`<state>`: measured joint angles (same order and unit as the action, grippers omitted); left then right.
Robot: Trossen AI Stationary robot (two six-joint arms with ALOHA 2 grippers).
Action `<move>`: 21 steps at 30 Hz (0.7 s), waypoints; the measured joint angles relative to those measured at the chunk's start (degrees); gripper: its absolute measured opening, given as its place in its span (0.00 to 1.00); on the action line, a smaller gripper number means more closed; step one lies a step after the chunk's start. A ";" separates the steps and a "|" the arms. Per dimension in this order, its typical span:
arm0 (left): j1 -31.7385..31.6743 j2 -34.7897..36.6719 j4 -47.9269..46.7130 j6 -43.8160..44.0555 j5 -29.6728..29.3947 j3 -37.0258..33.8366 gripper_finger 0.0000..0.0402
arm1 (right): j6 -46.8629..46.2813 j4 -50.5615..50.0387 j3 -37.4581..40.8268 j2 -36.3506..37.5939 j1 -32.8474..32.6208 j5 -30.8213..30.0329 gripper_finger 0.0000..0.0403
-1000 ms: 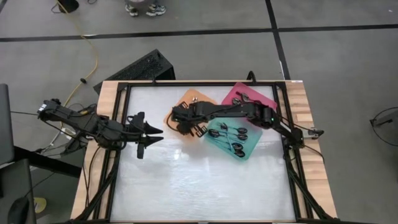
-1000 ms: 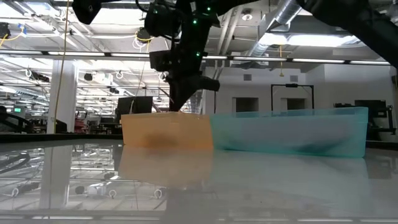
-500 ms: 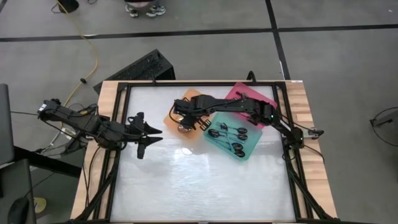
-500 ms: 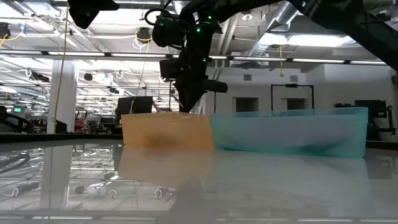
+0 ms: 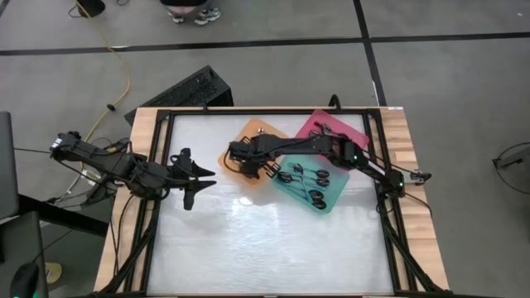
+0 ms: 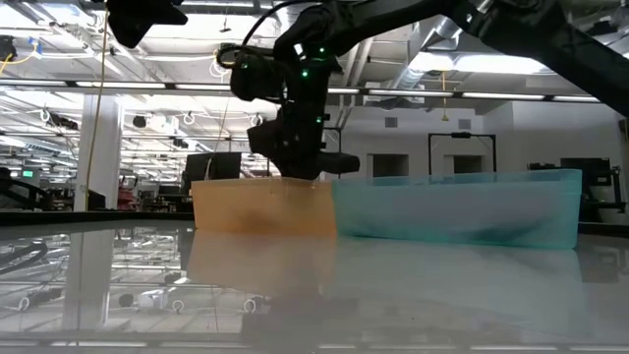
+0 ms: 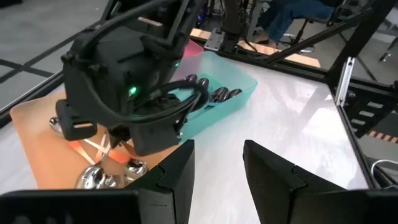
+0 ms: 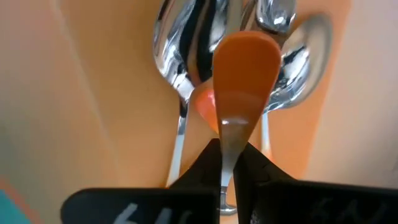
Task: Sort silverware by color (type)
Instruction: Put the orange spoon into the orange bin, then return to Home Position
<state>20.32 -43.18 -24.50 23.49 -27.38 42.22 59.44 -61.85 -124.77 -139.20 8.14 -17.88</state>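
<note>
My right gripper [image 5: 239,159] hangs over the orange tray [image 5: 251,132], shut on an orange-handled spoon [image 8: 244,68]. Below it, several shiny-bowled spoons [image 8: 180,43] lie flat on the tray floor. They also show in the left wrist view as metal bowls [image 7: 93,177]. Dark spoons with teal handles [image 5: 305,178] lie in the teal tray [image 5: 330,201]. Black ones [image 5: 325,128] lie in the pink tray [image 5: 348,124]. My left gripper [image 5: 204,177] waits open above the table's left side, touching nothing. My right gripper pinches the spoon between its two fingers at the thin neck [image 8: 227,140], where the orange handle narrows. The fingers [image 8: 205,163] come from above, pointing down. The broad orange end hangs below them, over the spoons in the tray; whether it touches them I cannot tell.
The three trays stand close together at the table's far middle and right, teal wall [image 6: 452,206] beside orange wall [image 6: 260,206]. A black frame [image 5: 248,112] rims the white table. Bare tabletop [image 5: 265,240] spreads across the near half and between the arms.
My right gripper has sunk lower toward the orange tray, shifting slightly toward the table's right, with the spoon still in its fingers. In the low view its fingertips now reach the tray's rim.
</note>
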 joint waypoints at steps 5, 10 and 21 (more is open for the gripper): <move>0.00 0.00 -0.56 0.00 -0.07 0.00 0.30 | 0.00 1.65 0.00 0.02 -0.39 0.14 0.14; 0.00 0.00 -0.53 0.00 -0.07 0.00 0.30 | -0.25 1.79 0.00 0.02 -0.32 2.47 0.16; 0.00 0.00 -0.49 0.16 -0.07 0.00 0.30 | -6.20 3.41 -1.31 0.39 -0.37 4.73 0.17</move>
<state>20.32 -43.18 -24.99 23.64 -27.44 42.22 53.24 -58.44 -126.08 -138.81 7.77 -13.15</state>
